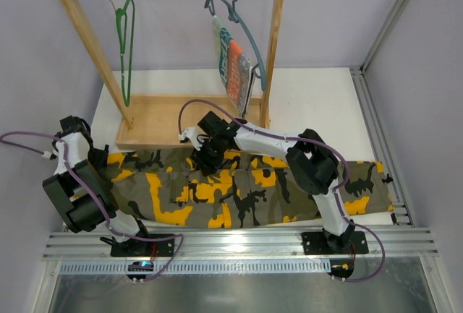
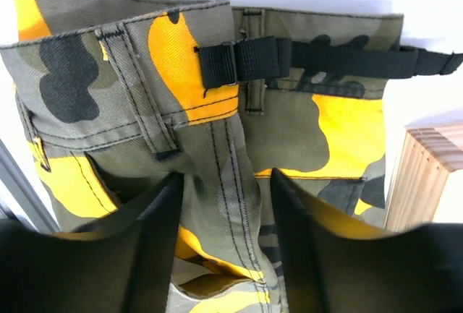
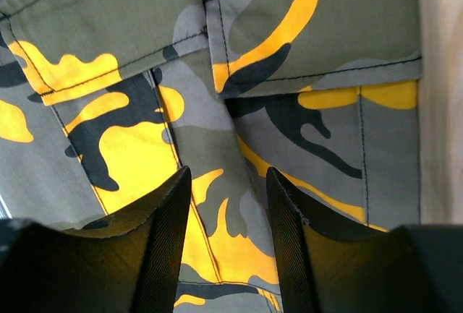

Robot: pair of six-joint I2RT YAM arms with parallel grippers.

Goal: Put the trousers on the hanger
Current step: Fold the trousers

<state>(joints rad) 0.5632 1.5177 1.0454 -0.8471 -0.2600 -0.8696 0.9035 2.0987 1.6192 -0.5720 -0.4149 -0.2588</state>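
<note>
The trousers [image 1: 239, 186] lie flat across the middle of the frame, just below the wooden rack [image 1: 155, 121]. The green hanger [image 1: 126, 45] hangs on the rack's rail at upper left. The left gripper [image 2: 224, 183] sits at the waistband and the right gripper [image 3: 228, 179] over the legs. Both have their fingers partly spread over the cloth.

Two arms, left arm [image 1: 76, 197] and right arm [image 1: 315, 165]: white tubular links, bulky black joint housings, black base mounts [image 1: 329, 241]. One purple cable [image 1: 22, 136] running along each. Left end effector [image 2: 226, 179] and right end effector [image 3: 228, 176]: paired matte black wedge-shaped fingers [image 3: 163, 248], faintly textured inner faces.
</note>
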